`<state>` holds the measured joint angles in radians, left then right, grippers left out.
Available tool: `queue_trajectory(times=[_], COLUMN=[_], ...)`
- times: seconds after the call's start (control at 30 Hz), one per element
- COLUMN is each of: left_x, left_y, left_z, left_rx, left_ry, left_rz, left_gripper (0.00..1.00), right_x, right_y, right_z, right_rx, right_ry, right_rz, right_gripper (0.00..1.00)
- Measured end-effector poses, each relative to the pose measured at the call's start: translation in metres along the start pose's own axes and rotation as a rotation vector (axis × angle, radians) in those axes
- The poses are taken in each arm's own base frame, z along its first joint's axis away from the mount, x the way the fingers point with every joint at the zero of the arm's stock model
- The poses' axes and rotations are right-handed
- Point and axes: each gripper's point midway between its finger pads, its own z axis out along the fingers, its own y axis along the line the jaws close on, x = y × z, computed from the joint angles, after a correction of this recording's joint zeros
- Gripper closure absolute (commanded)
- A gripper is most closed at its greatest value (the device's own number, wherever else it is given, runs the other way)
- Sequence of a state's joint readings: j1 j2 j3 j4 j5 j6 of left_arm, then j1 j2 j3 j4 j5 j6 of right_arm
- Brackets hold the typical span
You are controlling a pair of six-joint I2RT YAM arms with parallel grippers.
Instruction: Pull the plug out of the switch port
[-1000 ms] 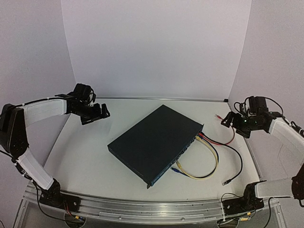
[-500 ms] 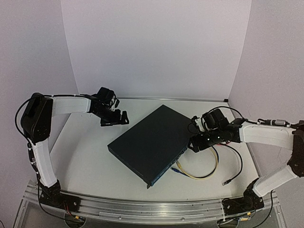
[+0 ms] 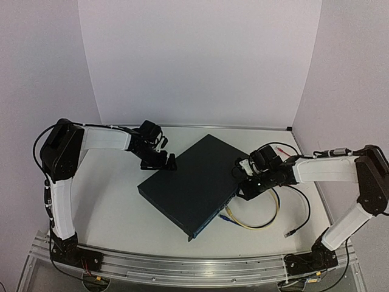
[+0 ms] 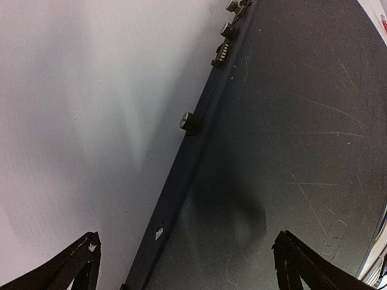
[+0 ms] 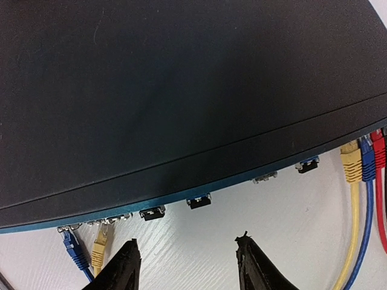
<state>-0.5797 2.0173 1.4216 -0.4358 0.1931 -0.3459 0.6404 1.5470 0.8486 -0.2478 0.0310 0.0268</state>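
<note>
Right hand [image 5: 185,243] closer to switch [image 3: 196,182] — plugs [image 5: 100,240] half hidden in ports

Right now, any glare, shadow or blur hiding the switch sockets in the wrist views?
Right wrist: no hard glare, switch top nearly black, sockets readable, front edge bowed. Left wrist: soft shadow on its top, scratches sharp. Top external: even light, sockets too small.

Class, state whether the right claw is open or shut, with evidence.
Open. The right claw has its fingers apart, nothing between them, facing the switch.
</note>
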Motion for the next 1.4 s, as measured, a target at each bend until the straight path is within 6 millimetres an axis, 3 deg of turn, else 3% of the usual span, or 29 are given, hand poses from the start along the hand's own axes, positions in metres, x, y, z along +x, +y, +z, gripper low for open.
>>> queue_trajectory(times=[0.57, 1.4], left_x=[0.014, 0.013], left_y=[-0.015, -0.019], left_z=[0.013, 0.016], left_rx=[0.037, 0.044], left_ry=[0.046, 0.049], left_rz=[0.028, 0.041], left_gripper=[0.01, 0.01], right_x=[0.02, 0.003], right_y=[0.014, 0.016], right_z=[0.024, 0.027], right_rx=[-0.038, 0.014], right_ry=[0.083, 0.024], right_rz=[-0.078, -0.139], right_gripper=[0.6, 0.74])
